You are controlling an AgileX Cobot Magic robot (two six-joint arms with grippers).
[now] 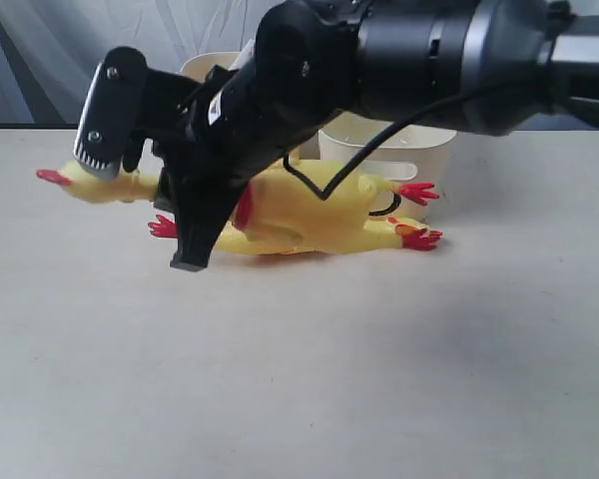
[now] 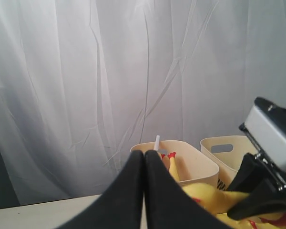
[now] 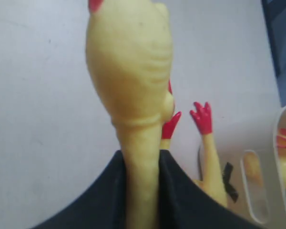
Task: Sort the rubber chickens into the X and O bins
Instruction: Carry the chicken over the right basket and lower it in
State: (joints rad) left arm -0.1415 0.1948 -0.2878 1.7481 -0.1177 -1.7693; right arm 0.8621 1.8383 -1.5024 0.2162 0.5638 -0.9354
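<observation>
Rubber chickens (image 1: 309,230) lie before the bins (image 1: 434,150), right arm (image 1: 409,50) partly hiding both

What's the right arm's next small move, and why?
Probably a short move toward the bins. The right fingers are shut on the neck of a rubber chicken, which sits high over the table and another chicken. The bins stand behind, so it likely needs to go over their rims.

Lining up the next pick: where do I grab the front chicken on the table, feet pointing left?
Probably the slim neck end just short of its head, coming down from above. The front chicken lies flat, and that end shows clear of the right gripper, clamped on the neck of another chicken.
</observation>
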